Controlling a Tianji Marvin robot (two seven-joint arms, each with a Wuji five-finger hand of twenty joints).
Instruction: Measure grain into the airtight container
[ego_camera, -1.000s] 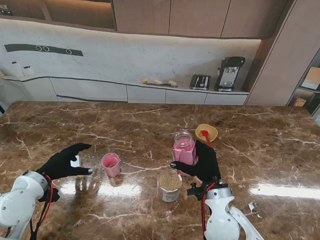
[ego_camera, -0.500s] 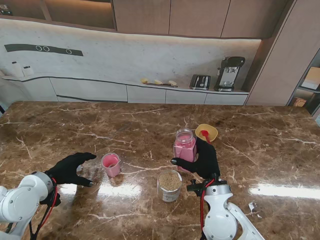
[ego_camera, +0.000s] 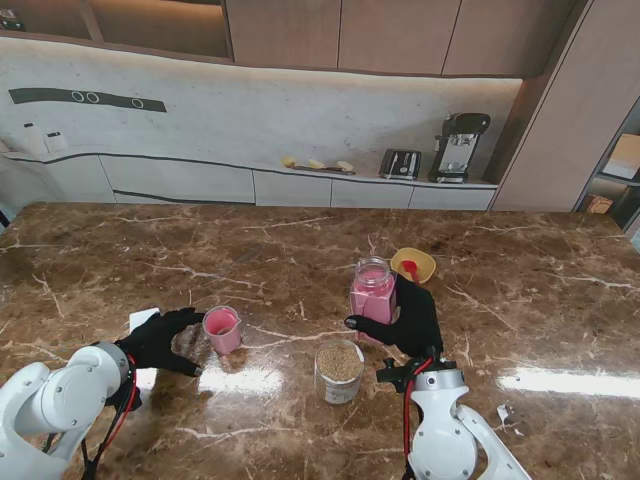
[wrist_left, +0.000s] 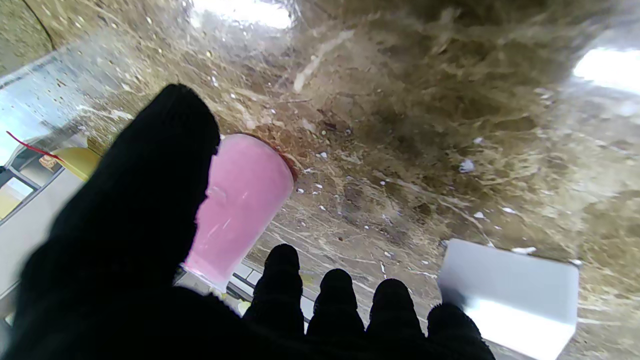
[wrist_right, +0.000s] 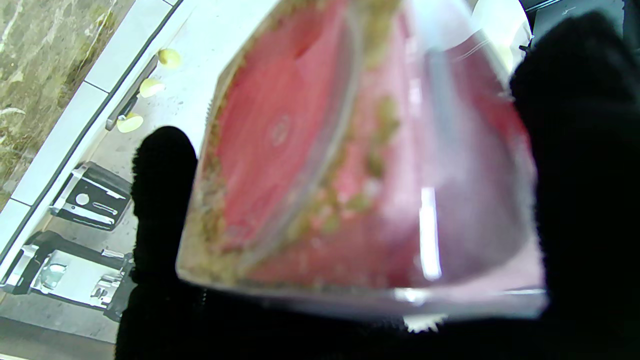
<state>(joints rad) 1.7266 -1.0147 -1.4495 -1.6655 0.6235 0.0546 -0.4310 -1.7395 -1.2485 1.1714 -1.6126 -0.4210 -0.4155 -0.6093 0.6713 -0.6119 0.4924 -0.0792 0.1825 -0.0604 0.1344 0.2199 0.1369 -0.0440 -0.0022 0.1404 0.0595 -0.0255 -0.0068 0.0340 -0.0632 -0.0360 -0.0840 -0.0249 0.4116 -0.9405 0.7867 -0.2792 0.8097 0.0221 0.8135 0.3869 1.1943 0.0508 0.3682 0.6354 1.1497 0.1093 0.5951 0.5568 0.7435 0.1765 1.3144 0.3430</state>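
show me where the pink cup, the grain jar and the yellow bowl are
pink cup (ego_camera: 222, 331), stand view, on its side wall
grain jar (ego_camera: 340, 373), stand view, on its clear wall under the grain
yellow bowl (ego_camera: 424, 264), stand view, on its inner wall

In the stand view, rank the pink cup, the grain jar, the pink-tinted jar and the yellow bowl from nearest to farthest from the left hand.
From the left hand:
1. Pink cup, just to its right, beside the fingers.
2. Grain jar, further right, nearer to me.
3. Pink-tinted jar, right of centre, held by the right hand.
4. Yellow bowl, farthest, behind that jar.
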